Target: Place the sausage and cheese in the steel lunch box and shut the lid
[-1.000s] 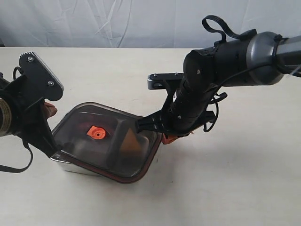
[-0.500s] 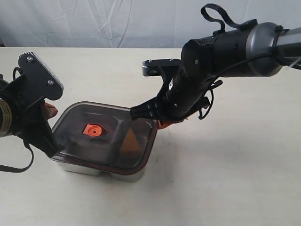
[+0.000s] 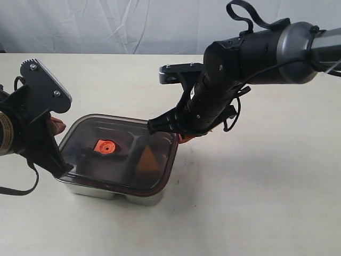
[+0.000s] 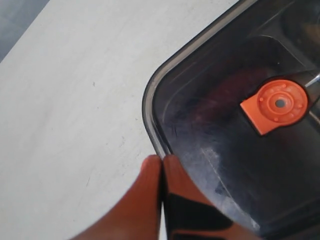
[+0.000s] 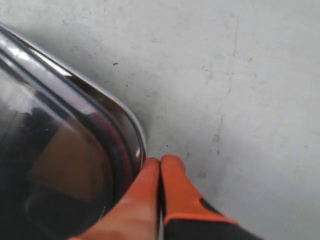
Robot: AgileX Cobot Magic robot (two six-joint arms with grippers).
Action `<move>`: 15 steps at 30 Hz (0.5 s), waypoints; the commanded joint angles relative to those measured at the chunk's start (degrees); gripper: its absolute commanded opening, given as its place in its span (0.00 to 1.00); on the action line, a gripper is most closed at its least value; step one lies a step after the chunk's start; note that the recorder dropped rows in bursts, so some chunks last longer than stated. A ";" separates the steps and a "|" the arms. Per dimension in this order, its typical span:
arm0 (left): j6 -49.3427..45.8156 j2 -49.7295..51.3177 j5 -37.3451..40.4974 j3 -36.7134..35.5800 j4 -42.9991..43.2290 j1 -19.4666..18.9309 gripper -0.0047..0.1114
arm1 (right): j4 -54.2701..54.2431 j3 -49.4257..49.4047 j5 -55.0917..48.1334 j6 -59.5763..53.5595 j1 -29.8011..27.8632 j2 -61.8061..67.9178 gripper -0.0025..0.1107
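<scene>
The dark smoky lid [image 3: 120, 160] lies flat on the steel lunch box [image 3: 101, 190], its orange valve [image 3: 104, 146] facing up. Through the lid the yellow cheese [image 3: 147, 159] shows as a dim wedge in the right compartment. A faint reddish shape under the lid near the valve [image 4: 280, 102] may be the sausage [image 4: 227, 92]. My left gripper [image 3: 56, 126] is shut, its orange tips [image 4: 162, 160] at the lid's left edge [image 4: 150, 125]. My right gripper [image 3: 184, 138] is shut too, tips [image 5: 160, 161] beside the box's far right corner [image 5: 135, 135], nothing between the fingers.
The box stands on a pale beige table [image 3: 256, 202]. A white cloth backdrop [image 3: 133, 21] hangs behind the table's far edge. The right arm [image 3: 250, 58] reaches in from the upper right above the table.
The lid was tilted, hanging low on its right side; it has come up level onto the box. The right gripper shifted slightly left with it. The left arm barely moved.
</scene>
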State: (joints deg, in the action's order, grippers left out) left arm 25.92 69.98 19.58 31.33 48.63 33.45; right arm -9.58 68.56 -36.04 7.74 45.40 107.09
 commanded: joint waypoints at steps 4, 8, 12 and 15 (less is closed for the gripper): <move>0.53 0.05 -0.20 0.33 -0.59 0.33 0.04 | 0.71 0.32 0.53 -0.47 -0.17 3.41 0.02; 0.53 0.05 -0.20 0.33 -0.59 0.33 0.04 | 1.44 0.32 2.21 -0.47 -0.17 3.41 0.02; 0.53 0.05 -0.20 0.33 -0.59 0.33 0.04 | 2.96 0.32 0.60 -0.24 -0.17 3.41 0.02; 0.53 0.05 -0.20 0.33 -0.59 0.33 0.04 | 5.57 0.32 -3.25 1.40 -0.17 3.41 0.02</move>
State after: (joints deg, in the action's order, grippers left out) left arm 26.03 69.98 19.58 31.33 48.30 33.45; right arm -6.66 68.56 -36.28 7.86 45.40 110.65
